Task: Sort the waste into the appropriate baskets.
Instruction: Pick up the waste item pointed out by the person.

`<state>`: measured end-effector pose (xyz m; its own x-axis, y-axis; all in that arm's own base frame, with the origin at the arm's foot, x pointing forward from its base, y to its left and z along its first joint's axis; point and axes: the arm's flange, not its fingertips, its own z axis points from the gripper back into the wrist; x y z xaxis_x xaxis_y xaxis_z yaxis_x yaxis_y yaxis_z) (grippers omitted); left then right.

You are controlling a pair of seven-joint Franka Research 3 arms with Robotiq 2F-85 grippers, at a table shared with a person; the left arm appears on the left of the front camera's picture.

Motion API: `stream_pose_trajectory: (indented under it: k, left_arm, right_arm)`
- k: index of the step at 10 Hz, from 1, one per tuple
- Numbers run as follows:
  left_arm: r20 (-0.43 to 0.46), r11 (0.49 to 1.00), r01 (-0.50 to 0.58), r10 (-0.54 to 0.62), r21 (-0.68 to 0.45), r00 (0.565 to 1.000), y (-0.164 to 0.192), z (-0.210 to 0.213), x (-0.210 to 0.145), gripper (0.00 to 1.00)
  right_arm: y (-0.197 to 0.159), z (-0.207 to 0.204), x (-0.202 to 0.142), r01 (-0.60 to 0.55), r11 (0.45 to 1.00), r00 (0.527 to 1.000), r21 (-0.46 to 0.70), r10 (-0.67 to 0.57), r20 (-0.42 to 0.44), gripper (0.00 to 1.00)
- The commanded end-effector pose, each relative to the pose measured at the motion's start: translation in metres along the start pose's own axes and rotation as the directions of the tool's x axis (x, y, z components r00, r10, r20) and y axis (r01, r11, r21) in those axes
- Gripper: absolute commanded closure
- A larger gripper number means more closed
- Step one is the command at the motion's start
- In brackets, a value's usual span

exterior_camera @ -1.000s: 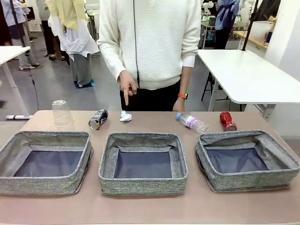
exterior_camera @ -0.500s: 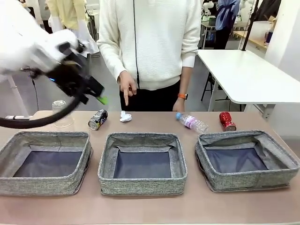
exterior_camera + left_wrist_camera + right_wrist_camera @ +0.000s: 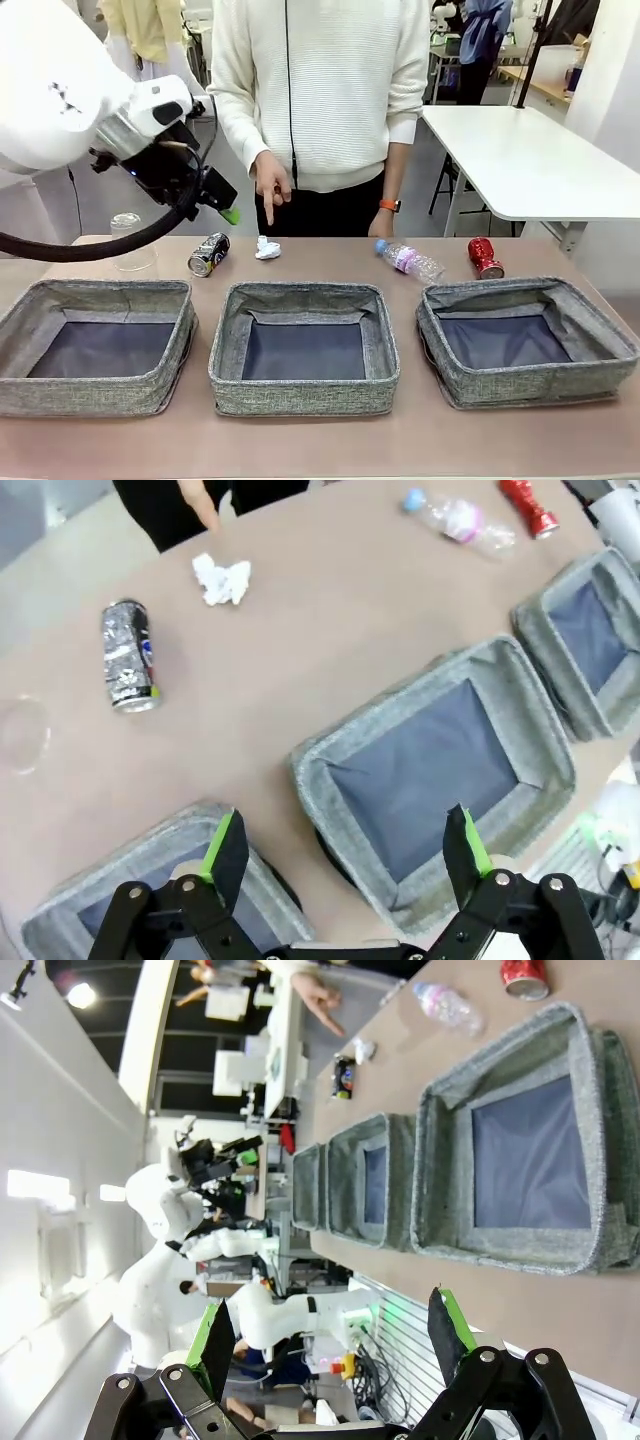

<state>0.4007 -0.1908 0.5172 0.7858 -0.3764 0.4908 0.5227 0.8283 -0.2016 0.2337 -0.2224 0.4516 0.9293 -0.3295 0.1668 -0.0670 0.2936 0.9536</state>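
The left end effector [image 3: 212, 200] hangs in the upper left of the front frame, above the far part of the counter [image 3: 320, 440]. Its green-padded fingers are spread wide and nothing is between them. I judge this is so that it can come down over one piece of the waste. From its wrist view, the black-silver can [image 3: 209, 254] and the paper ball [image 3: 268, 248] are the nearest pieces.

The right end effector [image 3: 325, 1330] is also spread and empty. It looks along the counter from the side, so this arm seems to wait.

All the waste is in one row at the far side of the counter, behind the baskets. At the far left of the frame the clear plastic cup [image 3: 130, 240] stands upside down. Then come the can on its side, the paper ball, the plastic bottle [image 3: 410, 262] lying down, and the red can [image 3: 486, 258] at the right.

The left basket [image 3: 100, 290], the middle basket [image 3: 300, 292] and the right basket [image 3: 520, 290] show bare dark bottoms, so no sorting is done yet. The person's hand [image 3: 270, 185] points a finger down just above the paper ball, perhaps to name it as the first piece.
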Motion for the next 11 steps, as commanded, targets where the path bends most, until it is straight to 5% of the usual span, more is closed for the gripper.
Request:
stream_pose_trajectory:
  k: [1,2,5,8,9,10,11]
  left_arm:
    - [-0.001,1.000,0.000,0.000,0.023,1.000,0.002,-0.009,0.001,0.00]
    - [-0.047,0.980,-0.169,0.174,0.107,0.984,0.005,-0.037,0.026,0.00]
    - [-0.107,0.926,-0.326,0.349,0.191,0.931,0.005,-0.122,0.082,0.00]
    - [0.040,0.793,-0.453,0.480,0.406,0.876,0.014,-0.188,0.104,0.00]
    - [-0.007,0.829,-0.395,0.433,0.396,0.901,0.015,-0.193,0.112,0.00]
    - [-0.024,0.856,-0.418,0.446,0.303,0.895,0.031,-0.178,0.084,0.00]
    - [0.006,0.837,-0.421,0.447,0.349,0.894,0.031,-0.188,0.094,0.00]
  right_arm:
    - [0.001,-0.001,0.001,-0.028,0.999,1.000,0.021,0.028,0.013,0.00]
    - [0.001,-0.001,0.001,-0.028,0.999,1.000,0.021,0.028,0.013,0.00]
    - [0.001,-0.001,0.001,-0.028,0.999,1.000,0.021,0.028,0.013,0.00]
    - [0.001,-0.001,0.001,-0.028,0.999,1.000,0.021,0.028,0.013,0.00]
    - [0.001,-0.001,0.001,-0.028,0.999,1.000,0.021,0.028,0.013,0.00]
    - [0.001,-0.001,0.001,-0.028,0.999,1.000,0.021,0.028,0.013,0.00]
    - [0.001,-0.001,0.001,-0.028,0.999,1.000,0.021,0.028,0.013,0.00]
